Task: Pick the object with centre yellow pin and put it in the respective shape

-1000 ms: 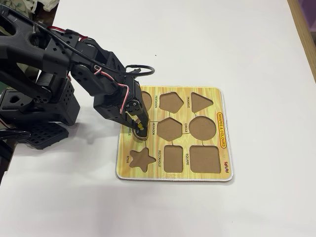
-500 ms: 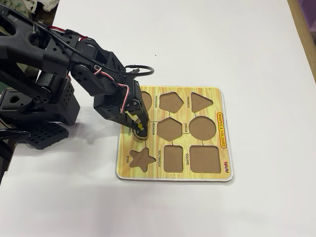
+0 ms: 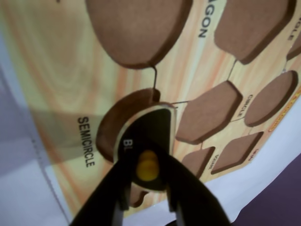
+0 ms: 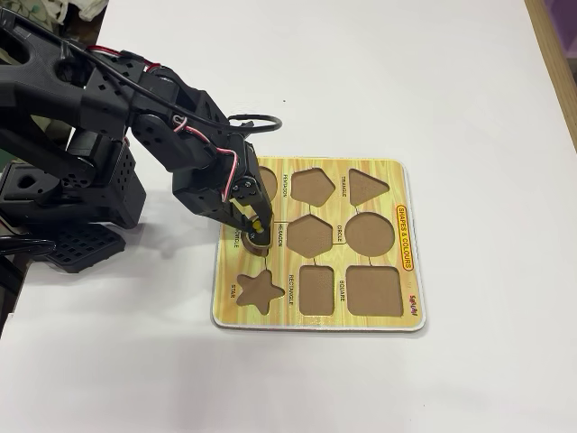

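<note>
The black half-disc piece (image 3: 149, 134) sits between my two fingers, with its yellow knob (image 3: 147, 165) pinched at their tips. My claw (image 3: 147, 181) is closed to a narrow gap, just the width of that knob. The piece's face is matte black with a thin tan rim, and white letters "BL" show beside my left finger in the wrist view. The knob is smooth, rounded and glossy.

In the wrist view the curved edge of the piece faces left and away from me; the straight edge runs along its right side, so the long axis runs roughly away from me, toward the top of that view. The piece sits partly over the semicircle cut-out (image 3: 117, 125), with a crescent of brown recess floor showing to its left. I cannot tell whether it lies flat in the recess or is tilted above it.

The label SEMICIRCLE (image 3: 86, 141) is printed to the left of my fingers. The board (image 4: 397, 194) is yellow wood-grain with a pale border, and its recesses are flat brown. Ahead of my claw lies a large rounded cut-out (image 3: 138, 28); to the right are the hexagon cut-out (image 3: 207, 113) and the circle cut-out (image 3: 270, 99). In the fixed view the board rests on a plain white table (image 4: 379, 81).
</note>
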Action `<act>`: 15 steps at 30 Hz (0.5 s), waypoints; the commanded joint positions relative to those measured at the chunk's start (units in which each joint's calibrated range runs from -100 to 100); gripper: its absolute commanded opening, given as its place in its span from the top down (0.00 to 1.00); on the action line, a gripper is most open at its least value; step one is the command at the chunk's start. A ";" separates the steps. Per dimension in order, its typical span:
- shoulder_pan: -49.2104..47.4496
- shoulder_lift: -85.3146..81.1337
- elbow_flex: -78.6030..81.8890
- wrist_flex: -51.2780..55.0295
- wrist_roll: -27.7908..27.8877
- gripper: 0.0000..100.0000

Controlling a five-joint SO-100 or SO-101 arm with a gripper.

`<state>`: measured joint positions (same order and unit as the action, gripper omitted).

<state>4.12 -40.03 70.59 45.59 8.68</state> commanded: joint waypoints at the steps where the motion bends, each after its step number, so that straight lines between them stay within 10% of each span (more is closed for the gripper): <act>1: -0.01 -0.30 -0.36 0.13 -0.21 0.98; 15: -0.01 -0.38 -0.36 2.55 -5.91 0.98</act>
<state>4.12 -40.03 70.59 47.04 2.91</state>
